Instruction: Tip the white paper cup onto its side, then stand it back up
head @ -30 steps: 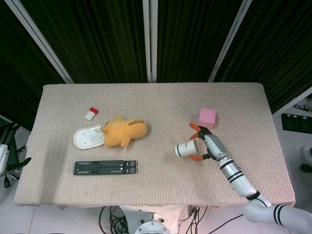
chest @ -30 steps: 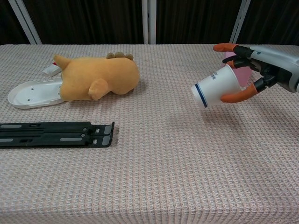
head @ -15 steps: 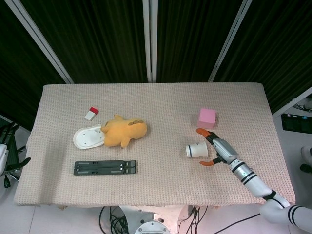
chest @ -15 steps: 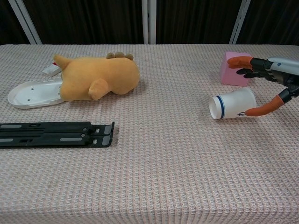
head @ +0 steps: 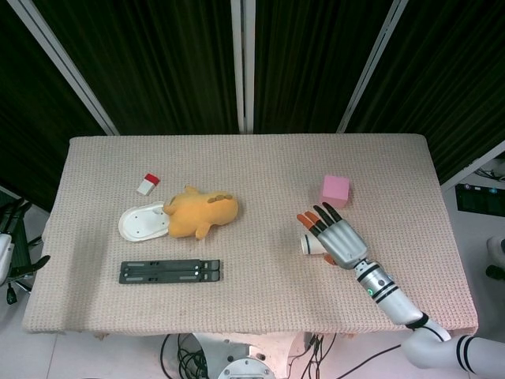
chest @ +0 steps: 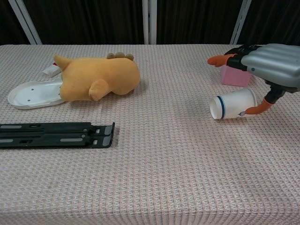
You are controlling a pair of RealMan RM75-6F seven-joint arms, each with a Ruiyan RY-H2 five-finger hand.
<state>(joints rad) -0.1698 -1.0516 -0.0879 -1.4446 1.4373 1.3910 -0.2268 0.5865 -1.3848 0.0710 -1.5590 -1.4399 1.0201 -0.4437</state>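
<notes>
I note the bench (head: 252,166) is covered in a beige, coarsely woven cloth. The white paper cup (chest: 233,104) lies on its side on the cloth, a tapered cylinder with a dark blue band near its base and its closed end facing the plush side; a small printed mark shows on its wall. My right robot hand (chest: 269,65) hovers over it, fingers spread and empty, its grey ribbed shell tipped with orange pads (head: 303,219); one orange fingertip sits against the cup's lower edge. A pink cube (head: 334,189) stands just behind. To the left lie a soft yellow plush toy (chest: 98,77), a white oval tray (chest: 28,96) and a flat black folding stand (chest: 56,134)
</notes>
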